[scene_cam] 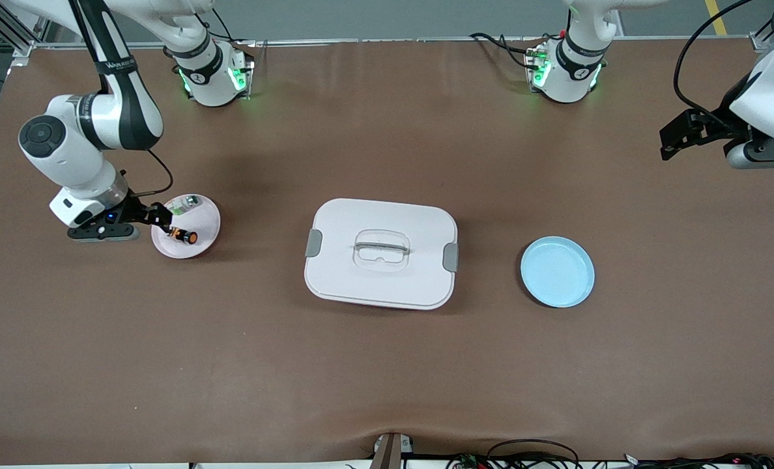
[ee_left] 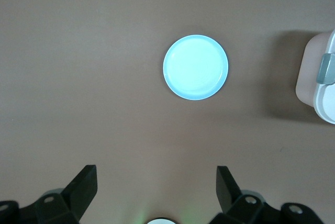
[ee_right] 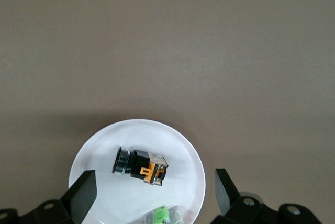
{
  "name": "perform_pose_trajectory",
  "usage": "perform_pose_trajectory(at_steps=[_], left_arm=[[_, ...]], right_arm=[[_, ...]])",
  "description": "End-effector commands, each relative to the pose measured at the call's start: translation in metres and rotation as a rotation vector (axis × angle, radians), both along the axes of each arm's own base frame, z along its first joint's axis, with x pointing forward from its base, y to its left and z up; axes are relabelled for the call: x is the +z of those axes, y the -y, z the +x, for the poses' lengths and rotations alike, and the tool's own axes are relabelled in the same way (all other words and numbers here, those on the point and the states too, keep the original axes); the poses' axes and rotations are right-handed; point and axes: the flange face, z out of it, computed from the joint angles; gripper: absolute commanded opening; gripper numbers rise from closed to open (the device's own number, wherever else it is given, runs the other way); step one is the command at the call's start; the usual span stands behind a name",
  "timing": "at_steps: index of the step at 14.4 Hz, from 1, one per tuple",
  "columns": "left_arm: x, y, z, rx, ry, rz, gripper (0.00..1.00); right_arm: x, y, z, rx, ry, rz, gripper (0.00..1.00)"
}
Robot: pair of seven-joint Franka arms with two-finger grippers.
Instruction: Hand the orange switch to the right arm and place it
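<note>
The orange switch [scene_cam: 184, 236] lies on its side on a small white plate [scene_cam: 206, 221] toward the right arm's end of the table. In the right wrist view the switch [ee_right: 141, 166] shows a black body and an orange rear, and it rests free on the plate [ee_right: 99, 156]. My right gripper [scene_cam: 159, 217] is open and empty, well above the table by the plate's edge, with its fingers wide apart [ee_right: 154, 192]. My left gripper [scene_cam: 672, 139] is open and empty [ee_left: 157, 187], held high over the left arm's end of the table.
A small white-and-green piece [scene_cam: 182, 205] shares the white plate [ee_right: 163, 216]. A white lidded box with grey clips [scene_cam: 380, 253] stands mid-table. A light blue plate [scene_cam: 557, 271] lies beside it toward the left arm's end, and shows in the left wrist view [ee_left: 196, 67].
</note>
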Motion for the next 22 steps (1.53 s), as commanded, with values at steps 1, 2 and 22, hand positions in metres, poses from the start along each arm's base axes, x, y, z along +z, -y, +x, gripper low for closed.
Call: perform_pose_trajectory(at_steps=[1,2,22], left_arm=[[0.006,0.000,-0.006,-0.007,0.006,0.001,1.00],[0.006,0.000,-0.006,-0.005,0.006,0.001,1.00],[0.016,0.003,-0.007,-0.018,0.025,-0.001,1.00]], right_arm=[[0.028,0.006,0.007,-0.066,0.018,-0.001,1.00],[0.040,0.007,0.013,-0.070,-0.015,-0.006,1.00],[0.277,0.004,0.063,-0.138,-0.012,0.099,1.00]])
